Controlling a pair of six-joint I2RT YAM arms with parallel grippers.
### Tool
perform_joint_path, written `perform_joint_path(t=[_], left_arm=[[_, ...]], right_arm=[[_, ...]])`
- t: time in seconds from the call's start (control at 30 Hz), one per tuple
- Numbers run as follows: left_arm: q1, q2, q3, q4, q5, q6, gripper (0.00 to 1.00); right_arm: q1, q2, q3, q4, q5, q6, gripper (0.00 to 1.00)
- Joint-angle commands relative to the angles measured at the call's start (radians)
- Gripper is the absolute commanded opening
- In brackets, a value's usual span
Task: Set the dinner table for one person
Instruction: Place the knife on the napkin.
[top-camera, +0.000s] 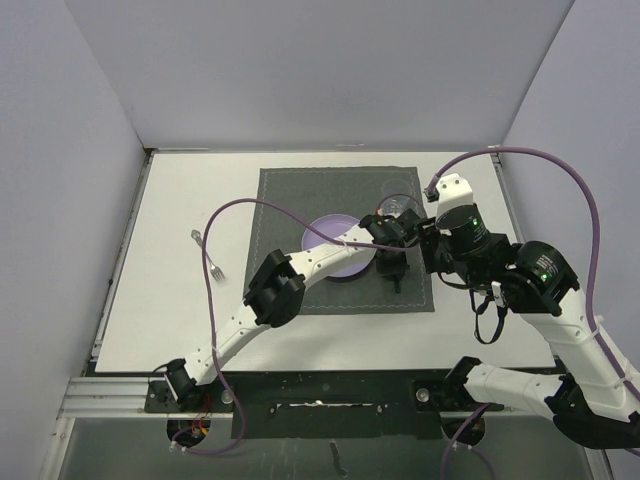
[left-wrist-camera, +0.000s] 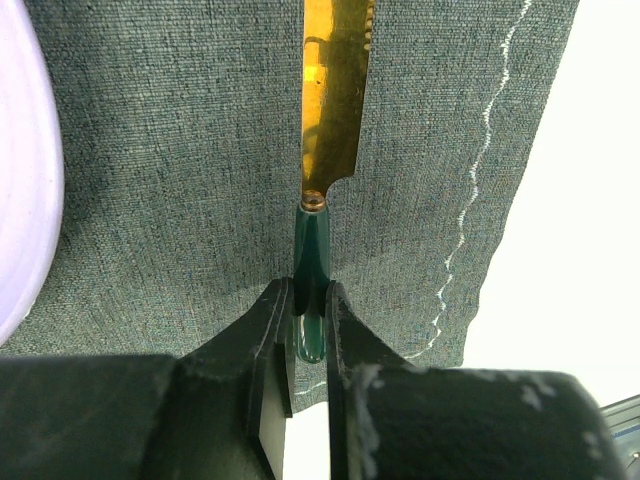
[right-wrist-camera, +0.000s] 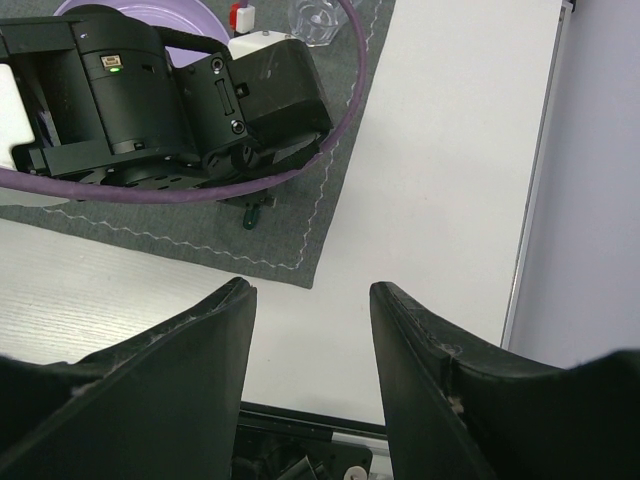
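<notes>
left wrist view: left gripper (left-wrist-camera: 310, 297) pinched narrow on the green handle of the knife (left-wrist-camera: 330, 100), gold blade stretched over the grey placemat (left-wrist-camera: 180, 180), right of the purple plate (left-wrist-camera: 20, 180). lower gently, keep blade parallel to the stitched edge, then release and lift straight. right gripper (right-wrist-camera: 310, 290) half spread, holding nothing, over the bare white dinner table (right-wrist-camera: 440, 150) beside the placemat.

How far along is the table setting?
Done: the placemat lies on the dinner table, with the purple plate on it and the glass near its far right corner. In hand: the left gripper is shut on the green-handled knife, over the mat right of the plate. Left: releasing the knife, and probably moving the fork, lying off the mat to its left. The right gripper is open, empty.
</notes>
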Motion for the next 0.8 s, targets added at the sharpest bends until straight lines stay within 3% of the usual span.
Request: perform_joint_path(t=[0.0, 0.17, 0.6, 0.77], left_arm=[[0.007, -0.003, -0.002, 0.055, -0.002, -0.007, 0.0], [0.011, -0.008, -0.016, 0.071, 0.012, -0.008, 0.0], [0.016, -0.018, -0.035, 0.091, 0.024, -0.003, 0.29], [0.014, -0.025, -0.035, 0.093, 0.02, -0.003, 0.3]], right_arm=[[-0.002, -0.022, 0.016, 0.016, 0.034, -0.001, 0.5], [-0.003, -0.02, 0.014, 0.016, 0.032, -0.001, 0.5], [-0.002, -0.028, 0.01, 0.017, 0.032, 0.0, 0.5], [-0.003, -0.025, 0.009, 0.019, 0.029, 0.0, 0.5]])
